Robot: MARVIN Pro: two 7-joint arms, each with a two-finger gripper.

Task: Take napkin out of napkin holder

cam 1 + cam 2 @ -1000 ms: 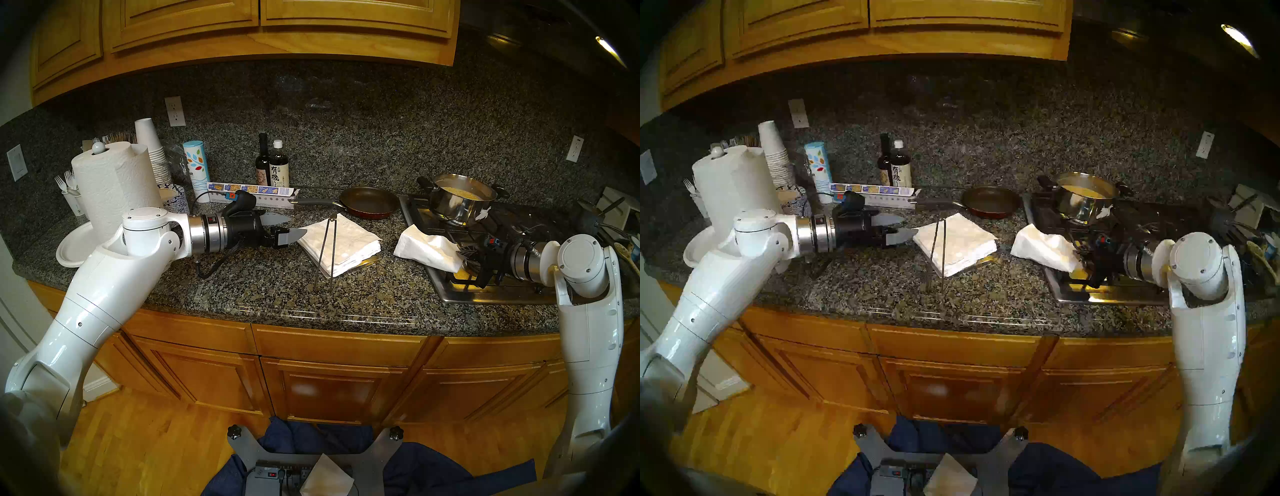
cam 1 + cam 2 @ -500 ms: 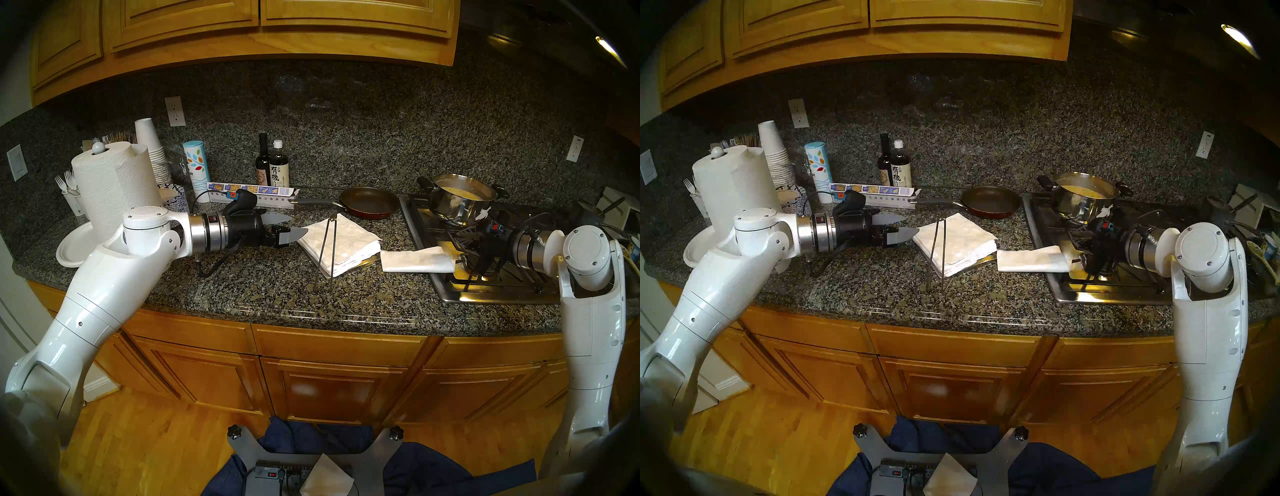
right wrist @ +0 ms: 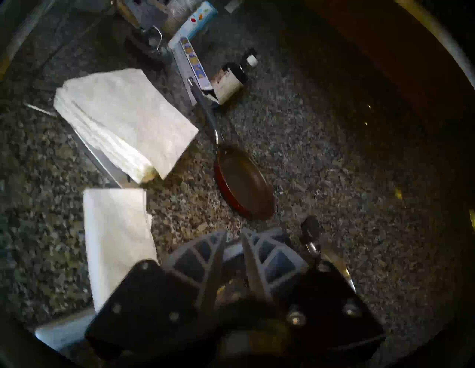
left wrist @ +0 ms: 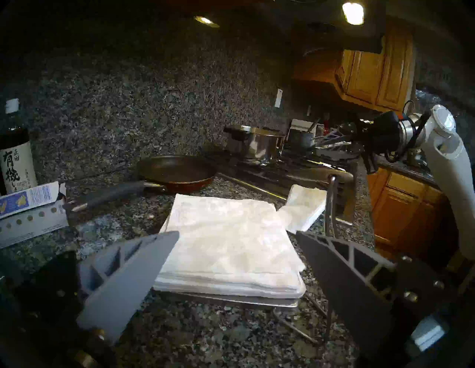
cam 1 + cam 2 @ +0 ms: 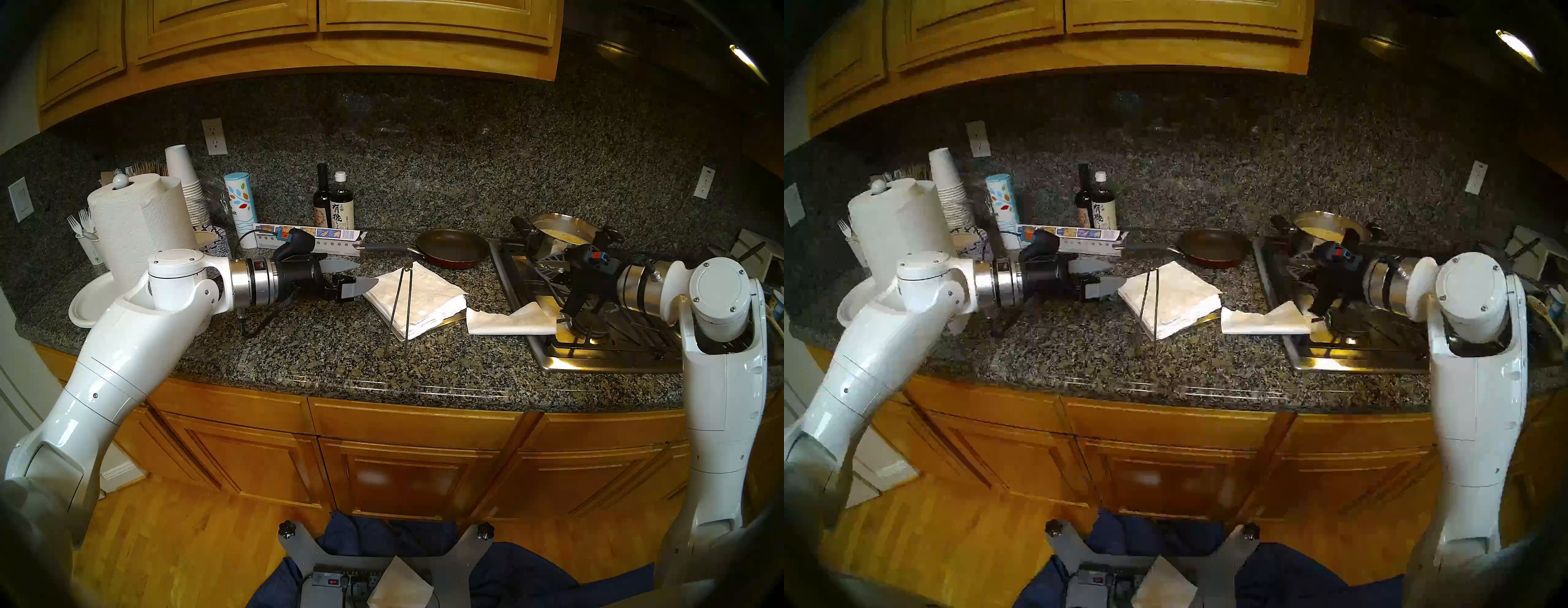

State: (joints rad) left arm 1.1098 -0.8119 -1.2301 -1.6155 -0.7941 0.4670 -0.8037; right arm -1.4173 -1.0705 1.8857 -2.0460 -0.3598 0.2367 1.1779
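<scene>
Granite kitchen bench (image 5: pixel 322 361) before me. Napkin (image 5: pixel 507 322) lies loose on bench, one edge draped onto stove rim (image 5: pixel 547 361), just beside napkin holder (image 5: pixel 454 317) and its napkin stack (image 5: pixel 418 297). My right end effector (image 3: pixel 232 237) above it, slightly parted, gripping nothing. Left end effector (image 4: pixel 236 236) wide open beside stack.

Honey-coloured wooden cabinets (image 5: pixel 352 25) hang above a speckled dark granite backsplash (image 5: pixel 466 148) with white wall outlets (image 5: pixel 214 136). The granite countertop (image 5: pixel 339 365) sits on matching wooden base cabinets (image 5: pixel 407 463), over an orange-toned wood plank floor (image 5: pixel 182 552). A small ceiling light (image 5: pixel 742 57) glows at upper right.
</scene>
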